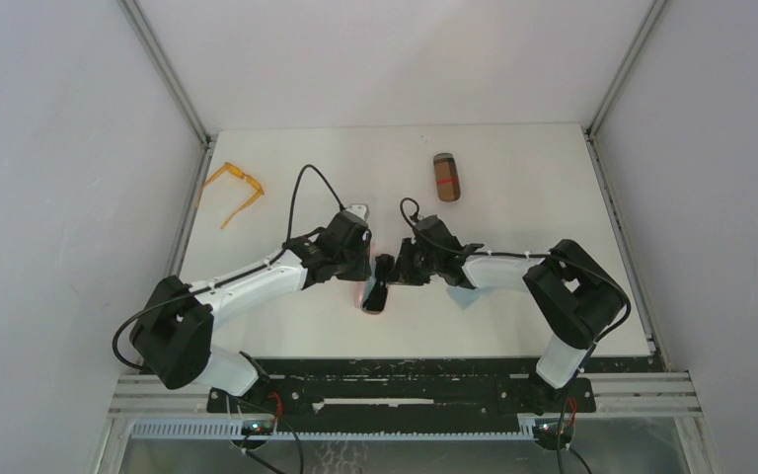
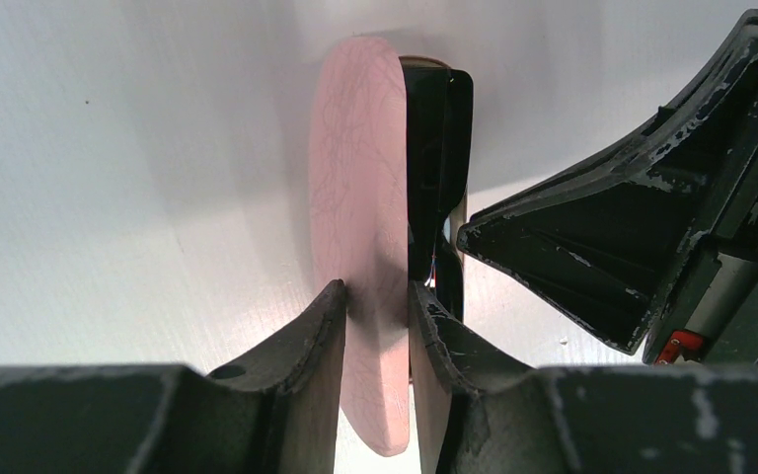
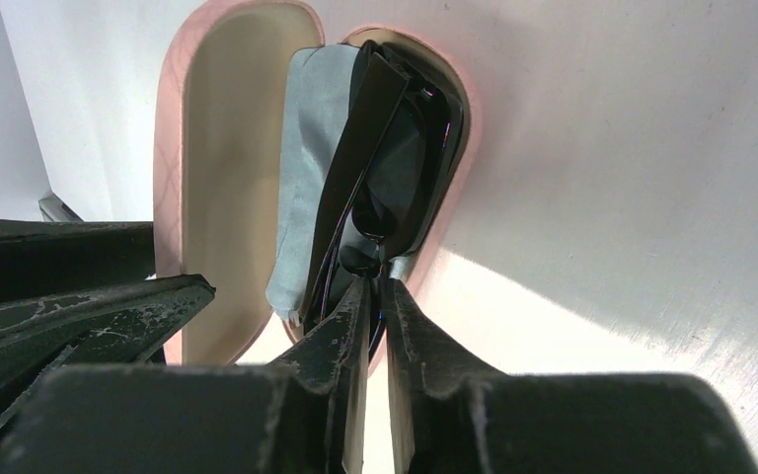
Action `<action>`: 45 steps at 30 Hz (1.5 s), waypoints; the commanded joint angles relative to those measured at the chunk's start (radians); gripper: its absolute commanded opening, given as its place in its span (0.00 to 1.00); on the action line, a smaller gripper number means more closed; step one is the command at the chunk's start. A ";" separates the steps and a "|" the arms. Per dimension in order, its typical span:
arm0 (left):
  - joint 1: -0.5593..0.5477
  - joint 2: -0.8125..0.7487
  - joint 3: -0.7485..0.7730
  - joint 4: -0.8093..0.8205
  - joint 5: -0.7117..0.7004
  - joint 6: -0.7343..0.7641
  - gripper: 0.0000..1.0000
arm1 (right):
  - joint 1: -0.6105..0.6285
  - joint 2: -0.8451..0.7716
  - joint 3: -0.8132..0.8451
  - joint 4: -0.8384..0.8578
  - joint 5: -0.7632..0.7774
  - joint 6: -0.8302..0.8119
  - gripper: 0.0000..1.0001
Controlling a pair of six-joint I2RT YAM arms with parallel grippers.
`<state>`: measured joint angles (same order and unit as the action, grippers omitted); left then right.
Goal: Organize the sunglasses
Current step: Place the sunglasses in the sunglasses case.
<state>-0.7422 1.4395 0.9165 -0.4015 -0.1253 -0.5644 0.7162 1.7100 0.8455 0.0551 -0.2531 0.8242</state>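
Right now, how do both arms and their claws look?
The left arm and right arm have white links, bulky black joints and a looping black cable each. The left claw and right claw have black wedge-shaped fingers, scuffed with pale scratches.

Left arm (image 1: 257,276): reaches forward and rightward from its base, forearm angled inward.
Left gripper (image 2: 377,296): fingers pressed against both faces of the pink case lid (image 2: 355,178), which stands on edge between them.
Right arm (image 1: 498,265): elbow folded out to the right, forearm running leftward.
Right gripper (image 3: 377,291): fingers almost together, a thin slit between; tips at the black sunglasses (image 3: 395,168), pinch unclear.
Both grippers: facing each other, close.
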 commanded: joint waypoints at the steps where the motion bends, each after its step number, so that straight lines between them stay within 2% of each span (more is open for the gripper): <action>1: -0.005 -0.030 -0.017 0.027 0.020 0.003 0.33 | 0.007 -0.004 0.029 0.042 -0.010 -0.011 0.09; 10: -0.005 -0.037 -0.020 0.027 0.027 0.002 0.33 | 0.008 0.018 0.053 0.026 -0.001 -0.022 0.06; 19: -0.005 -0.052 -0.031 0.033 0.033 0.006 0.33 | 0.011 -0.097 0.013 -0.063 0.144 -0.076 0.10; 24: -0.005 -0.058 -0.036 0.042 0.038 0.009 0.32 | 0.000 -0.109 -0.016 -0.081 0.189 -0.086 0.11; 30: -0.006 -0.051 -0.038 0.041 0.043 0.010 0.32 | -0.009 -0.052 -0.014 -0.060 0.150 -0.087 0.07; 45: -0.022 -0.041 -0.034 0.041 0.047 0.003 0.31 | -0.017 0.037 0.021 0.040 -0.010 -0.053 0.05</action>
<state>-0.7486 1.4200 0.8974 -0.3843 -0.0990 -0.5644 0.7063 1.7367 0.8310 0.0257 -0.2226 0.7601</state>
